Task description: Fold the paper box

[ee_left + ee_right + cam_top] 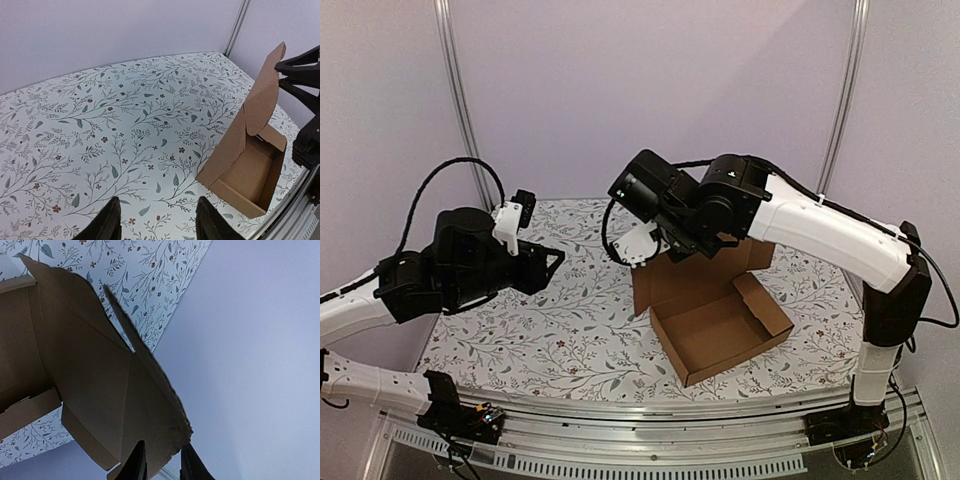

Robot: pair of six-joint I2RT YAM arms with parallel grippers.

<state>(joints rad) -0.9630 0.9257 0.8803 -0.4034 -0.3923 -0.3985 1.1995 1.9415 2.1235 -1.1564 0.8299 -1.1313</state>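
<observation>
The right gripper (161, 464) straddles the lid edge of the box (90, 380), grip unclear; lower it gently, with the open left gripper (159, 220) clear of the base.

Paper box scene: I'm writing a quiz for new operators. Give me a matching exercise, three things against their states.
1 paper box
2 left gripper
3 right gripper

A open, empty, above the floral tablecloth
B tray open, lid standing up
C straddling the lid's edge

Pairs: 1-B, 2-A, 3-C
</observation>
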